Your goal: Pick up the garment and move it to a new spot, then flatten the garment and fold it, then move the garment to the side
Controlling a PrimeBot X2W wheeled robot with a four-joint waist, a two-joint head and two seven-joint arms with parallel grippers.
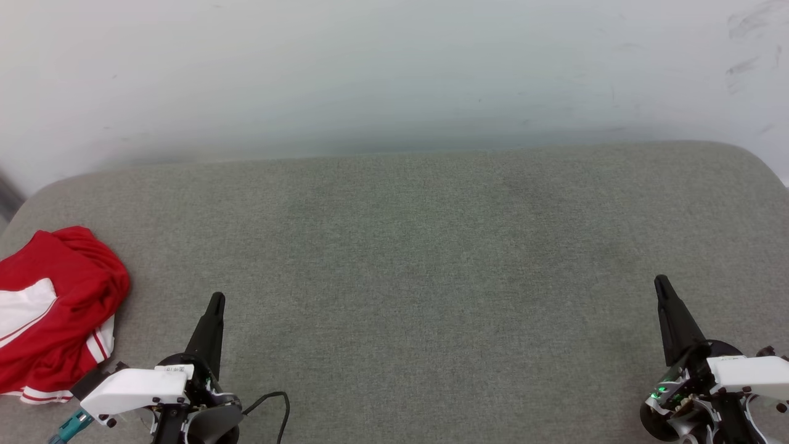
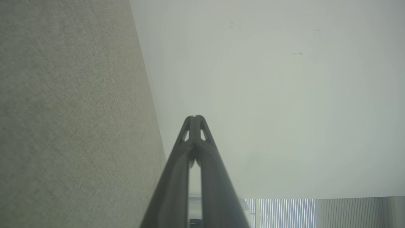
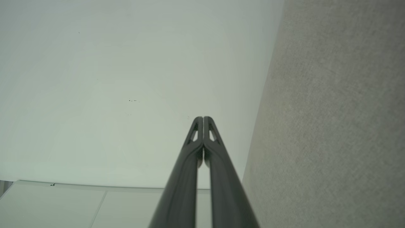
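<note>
The left pincer (image 1: 216, 301) was closed and empty, low at the near left of the grey fabric worktop (image 1: 407, 259), pointing far. The right pincer (image 1: 661, 283) was likewise closed and empty at the near right. The worktop ran wide between them and ended at a pale wall (image 1: 370, 74).

The garment (image 1: 61, 290) lay in a red heap at the worktop's left edge, partly cut off by the frame. It sat left of the left pincer, near that arm's wrist and apart from the fingertips. The right pincer was well apart from it, across the whole worktop. So the left arm looked the one to reach, and I judged it would need to swing left and slightly near rather than go forward. The heap's long axis ran roughly near to far, close to parallel with the left pincer's line. A white panel (image 1: 21, 308) showed on its left part and stripe trim (image 1: 98, 345) along its near right edge. That edge faced the pincer and looked the likeliest place to grip.

The head view gave the garment's place but showed each pincer as one dark spike. The wrist views settled the closure, with each pair of fingers (image 2: 175, 183) meeting at the tips and nothing between them. The left wrist view also caught pale slats (image 2: 284, 212) beyond the wall.
</note>
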